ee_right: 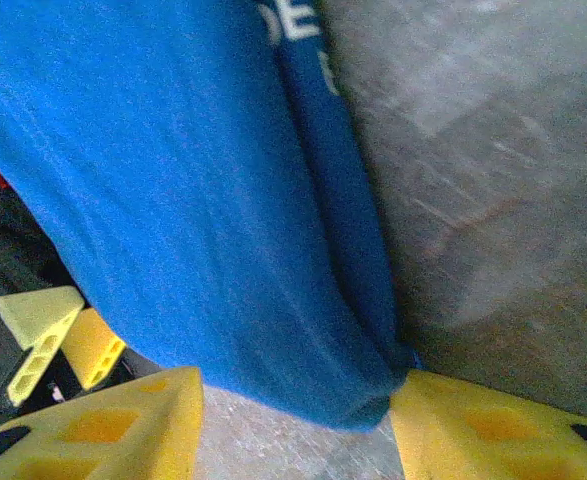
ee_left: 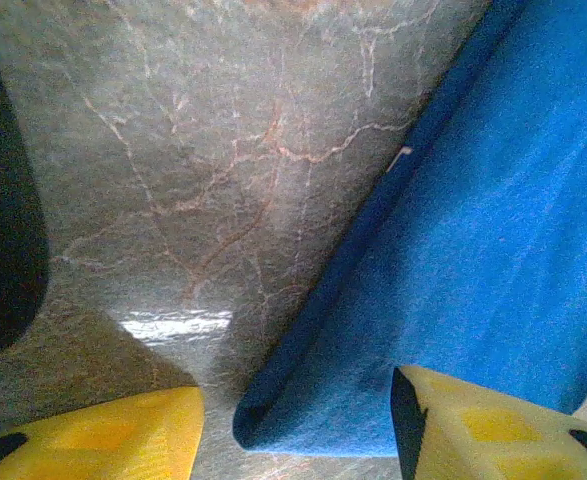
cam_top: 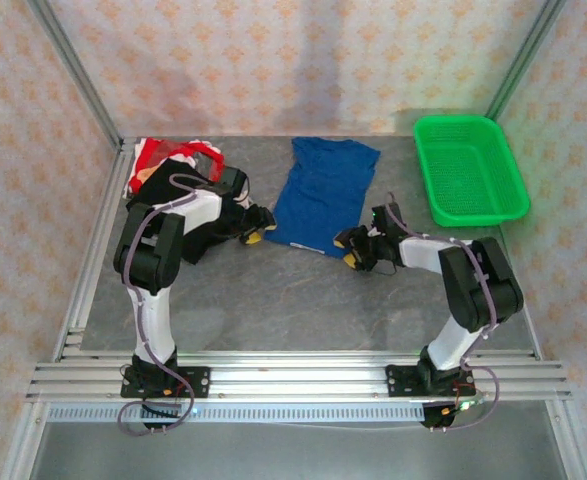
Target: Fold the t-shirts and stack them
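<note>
A grey veined table (cam_top: 273, 300), with patterned walls (cam_top: 273, 60) on three sides. Carries, towards the far edge and about midway across, a blue shirt (cam_top: 325, 195). Lies flat and narrow, long edges folded in, running from far to near, with the near hem towards the arms. At the far right corner, near the blue shirt but not touching it, a green basket (cam_top: 470, 170), upright. At the far left corner, a heap: a black shirt (cam_top: 151, 190) with a red shirt (cam_top: 153, 152) just behind it, touching each other, partly hidden by the left arm (cam_top: 158, 250) and apart from the blue shirt. Down at the near left corner of the blue shirt, the left claw (cam_top: 258, 232). Stands released in its wrist view: yellow fingers (ee_left: 113, 430) apart, the folded corner of the cloth between them, bare table between one finger and the fold, the other finger overlapping the cloth edge. At the near right corner of the same hem, the right claw (cam_top: 355, 252). Likewise released, not clamped: fingers apart, the rolled corner of blue cloth between them, touching one finger, a strip of table before the other. White letters (ee_right: 288, 25) on the cloth beside the fold, too cropped to read.
</note>
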Motion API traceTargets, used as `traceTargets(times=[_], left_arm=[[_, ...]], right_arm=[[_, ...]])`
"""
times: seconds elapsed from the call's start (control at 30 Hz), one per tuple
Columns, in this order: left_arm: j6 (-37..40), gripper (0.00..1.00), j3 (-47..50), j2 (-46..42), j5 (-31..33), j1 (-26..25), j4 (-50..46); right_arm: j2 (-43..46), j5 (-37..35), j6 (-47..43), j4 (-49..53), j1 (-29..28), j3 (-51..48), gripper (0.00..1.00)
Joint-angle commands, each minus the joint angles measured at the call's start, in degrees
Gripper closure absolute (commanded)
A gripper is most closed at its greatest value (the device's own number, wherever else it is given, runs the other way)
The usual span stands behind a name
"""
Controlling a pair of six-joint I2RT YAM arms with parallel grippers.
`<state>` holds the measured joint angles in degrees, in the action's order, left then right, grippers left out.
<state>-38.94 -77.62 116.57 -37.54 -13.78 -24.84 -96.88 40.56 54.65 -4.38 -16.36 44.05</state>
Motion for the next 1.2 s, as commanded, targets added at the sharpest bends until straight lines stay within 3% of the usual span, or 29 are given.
traceTargets(times=[0.0, 0.1, 0.2, 0.33, 0.4, 0.6, 0.87, 1.03, 1.17], left_arm=[[-0.97, 0.47, -2.51, 3.62, 1.05, -1.41, 4.17], [-2.51, 0.52, -3.81, 5.07, -0.13, -2.48, 6.04], [-2.68, 0.63, -6.27, 7.17, -1.13, -4.62, 5.58], [-2.86, 0.92, -5.60, 6.27, 0.02, -5.89, 3.60], [-1.37, 0.99, -3.78, 3.47, 2.03, -5.49, 1.11], [1.23, 1.00, 6.36, -9.30, 7.42, -7.08, -3.67], [-5.81, 1.00, 23.70, -28.67, 11.80, -14.75, -3.65], [-12.64, 1.00, 28.65, -42.16, 15.56, -19.80, -7.73], [-14.97, 1.00, 25.80, -48.10, 16.86, -20.97, -11.42]], right_arm=[[-4.19, -3.07, 1.11, -2.03, -0.23, 1.70, 0.50], [-6.27, -3.86, 1.66, -1.48, -0.25, 3.62, 0.59], [-7.19, -4.65, 2.18, 0.56, -0.22, 5.02, 0.74], [-4.82, -5.15, 2.11, 4.31, -0.18, 4.62, 0.94], [-2.03, -5.42, 1.60, 6.81, -0.25, 3.50, 0.98], [9.95, -4.94, 1.47, 14.21, -1.00, -2.40, 1.00], [31.37, -8.74, 7.47, 25.30, -8.90, -12.37, 1.00], [47.12, -11.94, 13.99, 33.79, -14.64, -13.53, 1.00], [50.87, -12.80, 14.00, 38.48, -15.19, -8.64, 1.00]])
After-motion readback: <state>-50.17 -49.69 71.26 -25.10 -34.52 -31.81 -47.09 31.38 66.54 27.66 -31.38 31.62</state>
